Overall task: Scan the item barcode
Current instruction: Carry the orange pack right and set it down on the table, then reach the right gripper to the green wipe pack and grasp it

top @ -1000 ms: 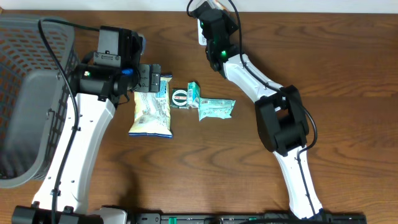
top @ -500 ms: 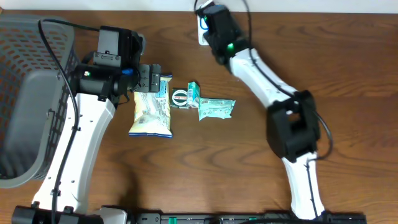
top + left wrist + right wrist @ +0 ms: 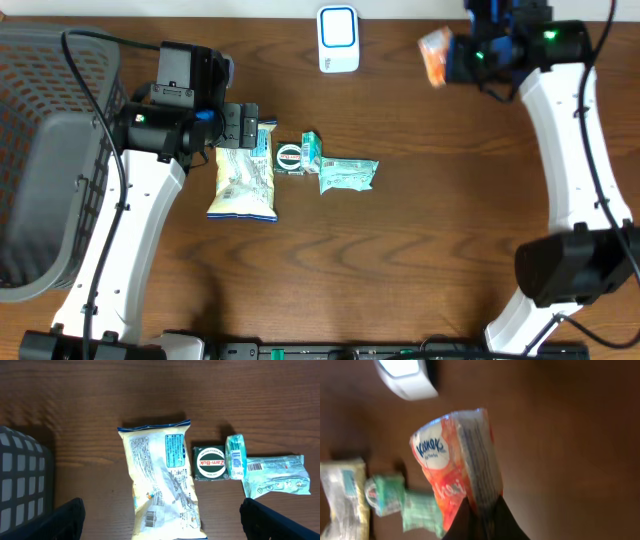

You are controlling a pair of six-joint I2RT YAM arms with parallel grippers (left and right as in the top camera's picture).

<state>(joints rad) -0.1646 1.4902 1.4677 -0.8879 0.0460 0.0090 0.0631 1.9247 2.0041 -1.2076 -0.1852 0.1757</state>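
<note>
while your right hand (image 3: 452,56) clamps orange tissue pack (image 3: 433,55) aloft, pack hangs right of white scanner (image 3: 338,40), apart from it. your left hand (image 3: 241,126) gapes wide, empty, over yellow snack bag (image 3: 162,485) on worktop (image 3: 400,260). zam-buk tin (image 3: 210,463) just beside bag.

quick count, stuff on table (image 3: 400,270):
- white scanner (image 3: 338,38): 1, far edge
- orange Kleenex pack (image 3: 457,467): 1, up off surface, toward far right corner
- yellow snack bag (image 3: 160,485): 1
- Zam-Buk tin (image 3: 210,463): 1
- small teal box (image 3: 236,457): 1
- teal wrapped pack (image 3: 275,476): 1
- grey basket (image 3: 40,130): 1, left edge

loose items lying on surface: 4. teal ones: 2.
</note>
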